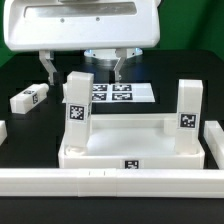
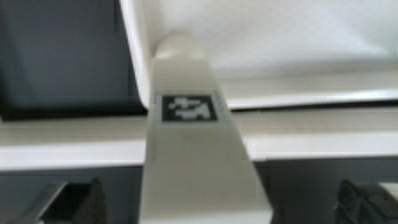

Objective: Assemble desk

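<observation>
Desk (image 1: 100,158) is laid just behind the rail (image 1: 110,183), with the gripper (image 1: 82,66) held wide and empty above a standing leg (image 1: 78,110). If closed off-centre, that leg could be tilted or knocked from its socket.

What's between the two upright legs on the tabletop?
Nothing. The exterior view shows bare tabletop between the leg on the exterior view's left and the leg on its right.
</observation>
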Available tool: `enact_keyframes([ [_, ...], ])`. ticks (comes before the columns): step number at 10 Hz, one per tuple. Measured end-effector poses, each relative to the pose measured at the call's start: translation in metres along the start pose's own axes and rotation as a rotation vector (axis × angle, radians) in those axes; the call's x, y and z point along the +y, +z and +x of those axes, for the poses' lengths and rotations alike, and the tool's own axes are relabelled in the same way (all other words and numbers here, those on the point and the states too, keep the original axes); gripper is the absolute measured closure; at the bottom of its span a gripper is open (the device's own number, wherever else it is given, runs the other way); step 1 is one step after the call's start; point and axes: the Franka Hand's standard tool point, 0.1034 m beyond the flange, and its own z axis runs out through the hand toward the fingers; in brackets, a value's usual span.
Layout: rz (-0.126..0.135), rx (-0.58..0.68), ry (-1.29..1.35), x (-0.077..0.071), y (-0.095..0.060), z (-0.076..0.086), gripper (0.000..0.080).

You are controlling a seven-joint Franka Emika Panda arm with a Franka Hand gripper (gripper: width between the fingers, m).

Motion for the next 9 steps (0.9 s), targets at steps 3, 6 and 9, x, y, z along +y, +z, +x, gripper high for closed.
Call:
enact_keyframes([
  [3,0.013,-0.063,-0.001,0.005,0.002,0.004,0.0151],
  [6,0.008,-0.060,0.006,0.012,0.001,0.005,0.0151],
  [9,0.004,-0.061,0.008,0.017,0.001,0.004,0.0442],
])
